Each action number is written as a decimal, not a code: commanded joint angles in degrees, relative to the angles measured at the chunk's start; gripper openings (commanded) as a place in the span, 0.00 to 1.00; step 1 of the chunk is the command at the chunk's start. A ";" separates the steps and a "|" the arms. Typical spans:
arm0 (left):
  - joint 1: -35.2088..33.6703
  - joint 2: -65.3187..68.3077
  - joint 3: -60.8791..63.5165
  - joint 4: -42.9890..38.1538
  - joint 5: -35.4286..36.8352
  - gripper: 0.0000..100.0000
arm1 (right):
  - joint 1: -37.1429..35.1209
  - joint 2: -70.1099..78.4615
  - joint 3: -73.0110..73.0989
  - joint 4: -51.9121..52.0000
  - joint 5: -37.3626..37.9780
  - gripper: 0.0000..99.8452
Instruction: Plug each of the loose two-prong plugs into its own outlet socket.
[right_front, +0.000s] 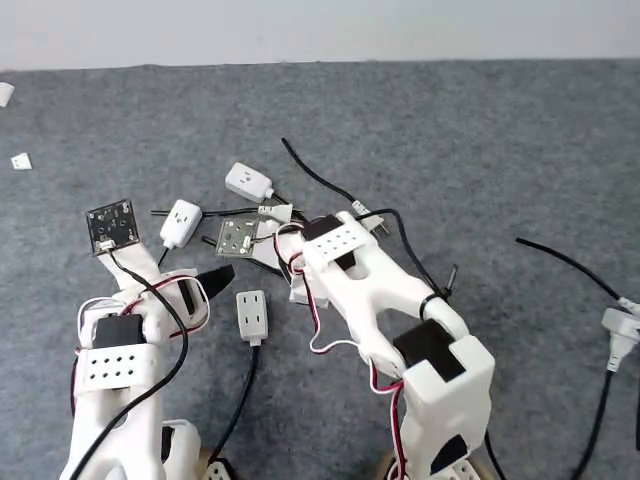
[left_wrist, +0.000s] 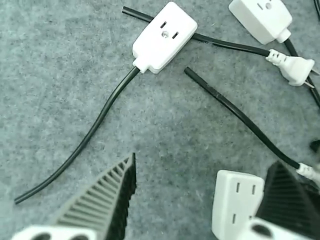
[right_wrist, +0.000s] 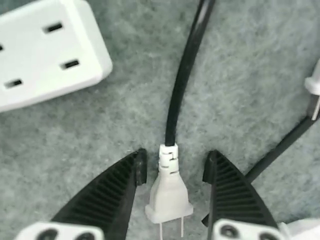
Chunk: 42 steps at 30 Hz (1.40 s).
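Right wrist view, plug (right_wrist: 168, 200), prongs toward wrist

plug (right_wrist: 169, 200): prong tips cut off at edge | outlet socket (left_wrist: 235, 200): one corner likely hidden behind left hand (left_wrist: 205, 165)

The left gripper (left_wrist: 204, 170) points down, jaws spread wide. The right gripper (right_wrist: 177, 158) hangs low, jaws parted too — right arm (right_front: 400, 320) stretched forward, angled toward the left arm (right_front: 120, 365).

The table (right_front: 500, 150) is covered in rough, matt grey cloth, the outlet socket (right_wrist: 45, 50) and plug (right_wrist: 168, 195) are moulded in smooth, faintly glossy white plastic, metal prongs (right_wrist: 161, 232) are fitted, and the cable (right_wrist: 186, 70) is sheathed in smooth black plastic.
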<state>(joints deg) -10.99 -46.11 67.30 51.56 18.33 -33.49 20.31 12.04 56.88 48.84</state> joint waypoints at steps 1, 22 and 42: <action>-0.18 -1.05 -0.48 -1.58 -0.44 0.38 | -0.48 1.01 -5.36 3.12 0.62 0.18; -0.18 -1.05 -0.48 -1.58 -0.44 0.38 | -0.31 1.71 -10.29 13.14 0.35 0.01; -0.62 8.88 -4.97 -3.16 1.23 0.38 | 2.07 -0.75 -25.93 17.71 -29.10 0.01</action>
<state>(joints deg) -10.99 -41.27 66.77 49.89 18.77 -33.41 22.68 -10.55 76.13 25.63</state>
